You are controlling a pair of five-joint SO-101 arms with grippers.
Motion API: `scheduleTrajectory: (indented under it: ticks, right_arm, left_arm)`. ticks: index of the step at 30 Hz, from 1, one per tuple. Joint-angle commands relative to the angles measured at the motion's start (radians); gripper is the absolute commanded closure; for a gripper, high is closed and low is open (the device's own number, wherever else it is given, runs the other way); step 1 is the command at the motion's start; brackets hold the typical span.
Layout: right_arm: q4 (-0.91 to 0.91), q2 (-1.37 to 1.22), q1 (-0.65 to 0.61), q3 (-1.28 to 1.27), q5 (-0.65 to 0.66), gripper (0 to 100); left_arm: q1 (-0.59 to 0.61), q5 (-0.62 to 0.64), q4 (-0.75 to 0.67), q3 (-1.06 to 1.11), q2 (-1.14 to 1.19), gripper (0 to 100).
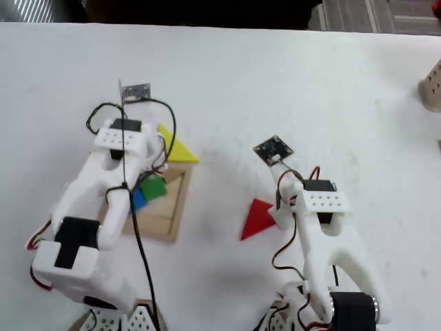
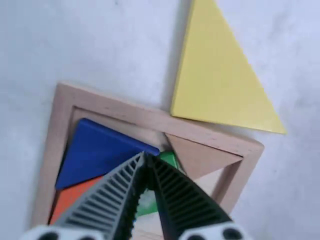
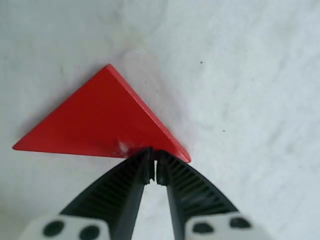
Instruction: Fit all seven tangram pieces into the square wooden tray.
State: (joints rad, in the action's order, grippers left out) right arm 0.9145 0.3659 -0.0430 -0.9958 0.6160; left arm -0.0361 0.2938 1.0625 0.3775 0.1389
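The square wooden tray (image 1: 173,222) (image 2: 150,118) lies under my left arm. In it lie a blue triangle (image 2: 100,147), an orange piece (image 2: 70,197) and a green piece (image 2: 169,159) (image 1: 153,187). My left gripper (image 2: 146,159) is shut, its tips low over the green piece where it meets the blue one. A yellow triangle (image 1: 178,147) (image 2: 220,85) lies on the table against the tray's outer rim. A red triangle (image 1: 258,218) (image 3: 102,120) lies apart on the table. My right gripper (image 3: 153,155) is shut, its tips at that triangle's long edge.
A small black square board (image 1: 273,150) and a grey one (image 1: 136,92) are mounted on the wrists of the arms, above the white table. A perforated tan object (image 1: 432,86) stands at the right edge. Cables (image 1: 141,248) hang along both arms.
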Motion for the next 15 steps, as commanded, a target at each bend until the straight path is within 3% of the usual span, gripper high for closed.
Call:
scheduleTrajectory:
  ticks: [1,8,12,15]
  right_arm:
    - [0.002,0.016,-0.010,-0.002,0.011,98.1]
    - [0.002,0.016,-0.013,-0.002,0.012,98.1]
    - [0.002,0.016,-0.013,-0.002,0.012,98.1]
    - [0.002,0.016,-0.012,-0.002,0.012,98.1]
  left_arm:
    - [-0.001,0.008,0.020,-0.006,-0.096,98]
    - [-0.018,-0.009,-0.025,0.074,-0.105,98]
    - [-0.131,-0.170,0.080,0.098,-0.120,98]
    - [-0.174,-0.166,0.089,0.169,-0.189,98]
